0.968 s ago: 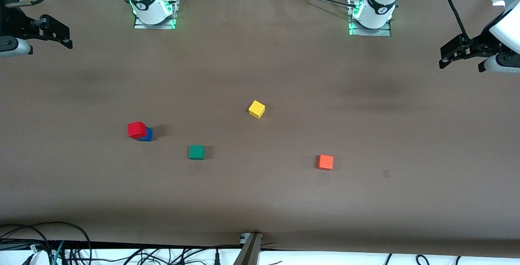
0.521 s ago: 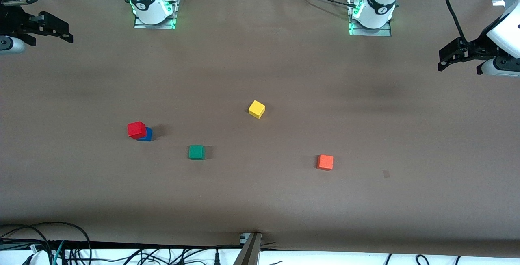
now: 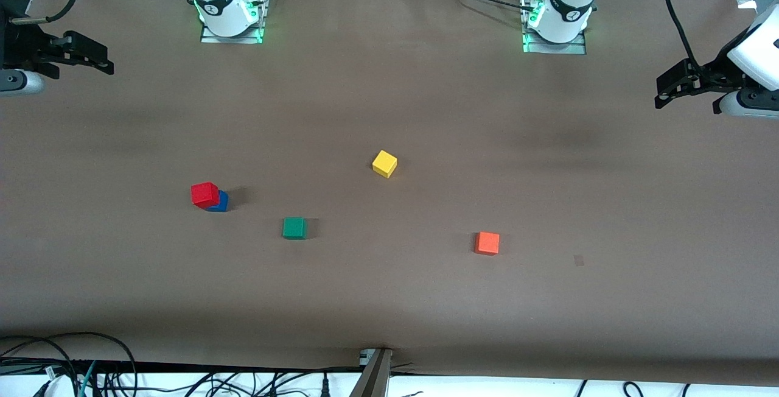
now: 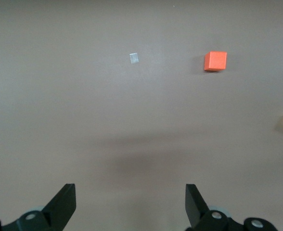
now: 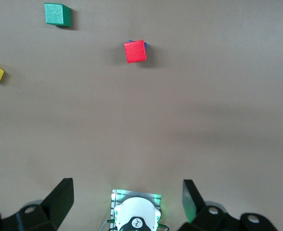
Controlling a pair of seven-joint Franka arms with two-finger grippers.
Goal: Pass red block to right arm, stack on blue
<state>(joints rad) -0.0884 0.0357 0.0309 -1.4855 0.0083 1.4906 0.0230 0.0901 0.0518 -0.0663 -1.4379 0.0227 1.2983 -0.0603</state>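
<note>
Two arms hang raised at the ends of the brown table (image 3: 426,98): the left gripper (image 3: 668,87) at the left arm's end, the right gripper (image 3: 91,59) at the right arm's, both with fingers spread wide and empty. The red block (image 3: 204,194) sits on the blue cube (image 3: 220,203), toward the right arm's end of the table.
</note>
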